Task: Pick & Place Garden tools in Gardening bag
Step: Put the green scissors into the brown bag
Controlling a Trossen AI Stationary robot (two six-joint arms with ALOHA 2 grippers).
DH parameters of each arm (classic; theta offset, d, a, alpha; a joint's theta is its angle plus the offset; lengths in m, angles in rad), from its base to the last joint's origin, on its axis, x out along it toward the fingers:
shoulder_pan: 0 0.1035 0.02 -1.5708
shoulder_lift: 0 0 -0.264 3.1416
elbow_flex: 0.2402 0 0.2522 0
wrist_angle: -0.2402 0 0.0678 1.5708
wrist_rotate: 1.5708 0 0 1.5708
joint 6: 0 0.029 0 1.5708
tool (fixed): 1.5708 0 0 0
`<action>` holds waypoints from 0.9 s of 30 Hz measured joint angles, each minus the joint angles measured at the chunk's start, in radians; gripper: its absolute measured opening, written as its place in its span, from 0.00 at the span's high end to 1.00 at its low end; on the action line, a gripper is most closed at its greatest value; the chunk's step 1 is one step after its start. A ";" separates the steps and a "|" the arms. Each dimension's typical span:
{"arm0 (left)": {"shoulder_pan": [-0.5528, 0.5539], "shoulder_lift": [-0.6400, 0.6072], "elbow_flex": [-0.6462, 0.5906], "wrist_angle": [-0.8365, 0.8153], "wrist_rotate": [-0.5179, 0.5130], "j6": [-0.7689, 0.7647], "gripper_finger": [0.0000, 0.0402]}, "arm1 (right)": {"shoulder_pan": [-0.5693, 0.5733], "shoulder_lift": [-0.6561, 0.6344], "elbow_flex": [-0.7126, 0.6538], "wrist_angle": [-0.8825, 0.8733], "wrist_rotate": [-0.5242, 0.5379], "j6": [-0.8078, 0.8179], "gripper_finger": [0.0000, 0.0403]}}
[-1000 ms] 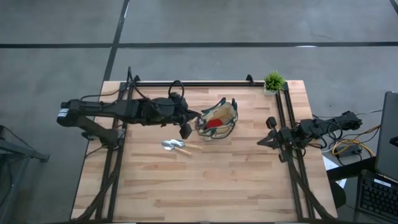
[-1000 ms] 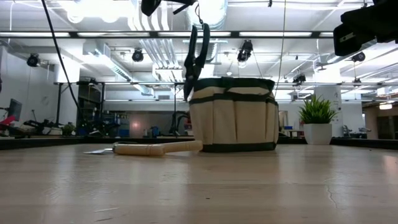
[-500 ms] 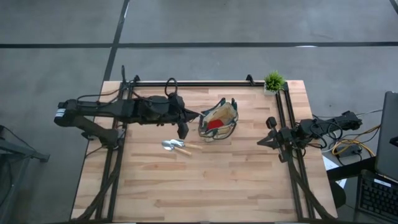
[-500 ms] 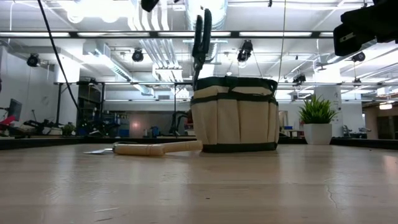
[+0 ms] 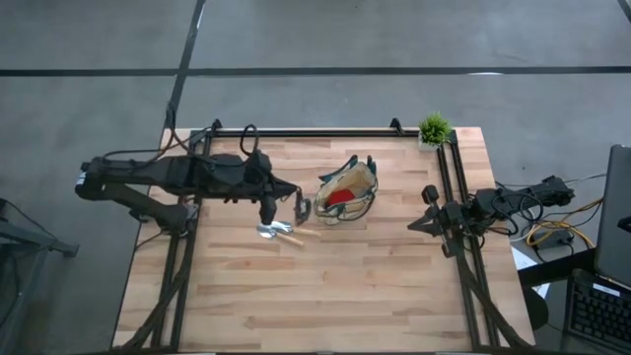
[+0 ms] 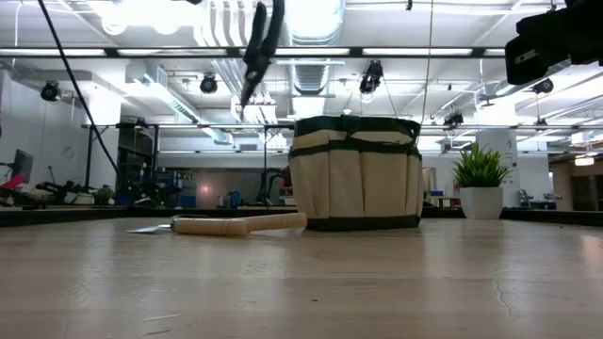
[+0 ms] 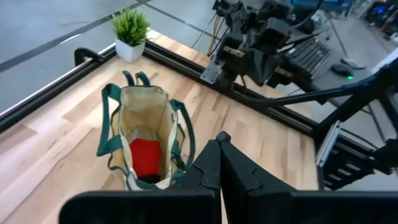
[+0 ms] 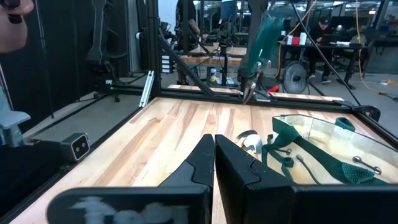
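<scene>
Tan fabric with dark green trim makes up the gardening bag [image 5: 347, 189], which stands upright near the middle of the wooden surface [image 5: 325, 286], its mouth open and its looped handles up. A red rounded item [image 5: 339, 196] lies inside the bag; the left wrist view looks down onto it at a slant.

Just beside the bag, on the side toward the left arm, the silver-bladed trowel [image 5: 280, 233] lies flat on the surface. Its wooden handle points toward the bag's foot, and the low view shows the handle's end right at the bag's base, though I cannot tell if they touch.

The left pincer [image 5: 277, 183] hangs in the air beside the bag, above the trowel. Its fingers are closed on the dark-handled pruning shears [image 6: 260, 47], which dangle tip-down, slightly tilted, above the level of the bag's rim and clear of the bag. In the right wrist view the shears show beyond the bag, with the trowel's blade below them.

The right pincer [image 5: 427, 209] sits well away from the bag, by the rail on the right arm's side of the surface. Its fingers are pressed together with nothing between them.

A small green potted plant [image 5: 433, 129] stands at the far corner of the surface, beyond the bag and apart from it.
</scene>
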 joint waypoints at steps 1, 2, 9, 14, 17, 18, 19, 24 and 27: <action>0.001 0.006 -0.007 0.008 -0.002 0.000 1.00 | 0.000 0.000 0.000 0.000 0.000 -0.001 0.98; 0.001 0.016 -0.013 0.019 -0.002 0.001 1.00 | 0.000 0.000 0.000 0.000 0.000 -0.001 0.98; 0.034 0.141 -0.037 0.206 0.018 0.076 1.00 | 0.000 0.000 0.000 0.000 0.000 0.000 0.98; 0.068 0.189 0.020 0.206 0.026 0.155 1.00 | 0.000 0.000 0.000 0.000 0.000 0.000 0.98; 0.083 0.192 0.036 0.151 0.015 0.165 1.00 | 0.000 0.000 0.000 0.000 0.000 0.000 0.98; 0.085 0.191 0.036 0.141 0.012 0.162 1.00 | 0.000 0.000 0.000 0.000 0.000 0.000 0.98; 0.085 0.189 0.036 0.136 0.009 0.162 1.00 | 0.000 0.000 0.000 0.000 0.000 -0.001 0.98; 0.074 0.170 0.045 0.147 0.049 0.162 1.00 | 0.000 0.000 0.000 0.000 0.000 -0.001 0.98; 0.054 0.153 0.049 0.137 0.071 0.144 1.00 | 0.000 0.000 0.000 0.000 0.000 0.000 0.98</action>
